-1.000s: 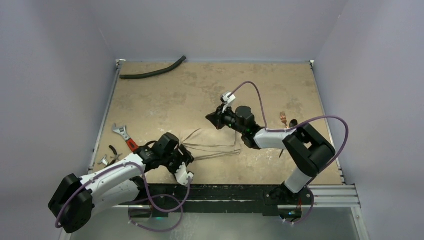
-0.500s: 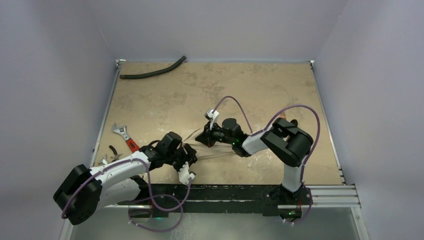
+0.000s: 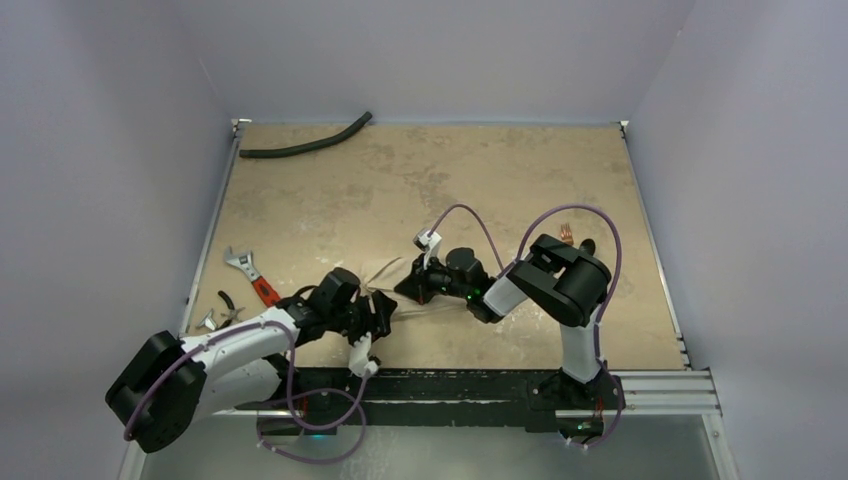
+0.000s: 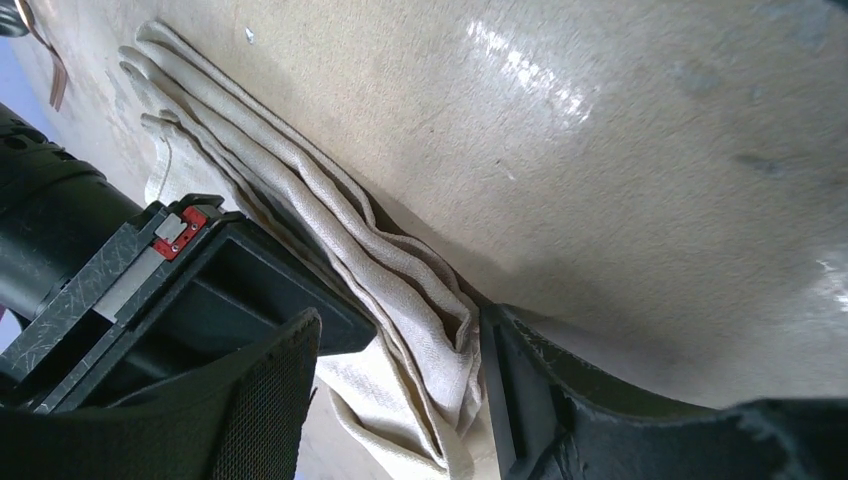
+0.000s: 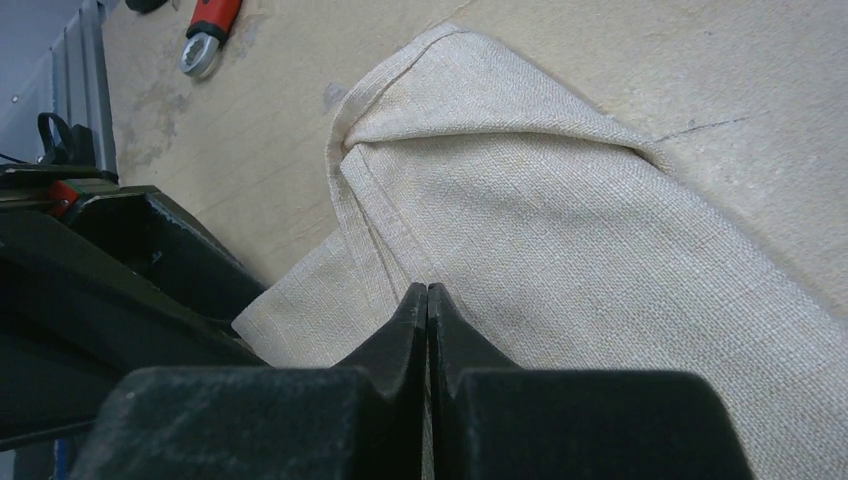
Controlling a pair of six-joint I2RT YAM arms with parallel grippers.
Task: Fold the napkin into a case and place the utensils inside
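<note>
Napkin (image 4: 400,290) is bunched in layered folds, low centre on the counter (image 3: 450,180), between both arms. Left fingers (image 4: 270,410) are wide apart and straddle the folds; the cloth touches only the one on the frame's right. Right fingers (image 5: 400,340) are closed tight, with the napkin hem pinched at the tips. Copper fork (image 3: 567,236) lies right of centre, well apart from the cloth.

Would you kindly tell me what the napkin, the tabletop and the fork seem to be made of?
The napkin: woven cloth, linen-like and matte; crossed threads and a stitched hem show. The tabletop: hard and smooth, perhaps laminate; mottled beige with glossy highlights. The fork: copper-coloured, probably metal, though too small to be sure.
</note>
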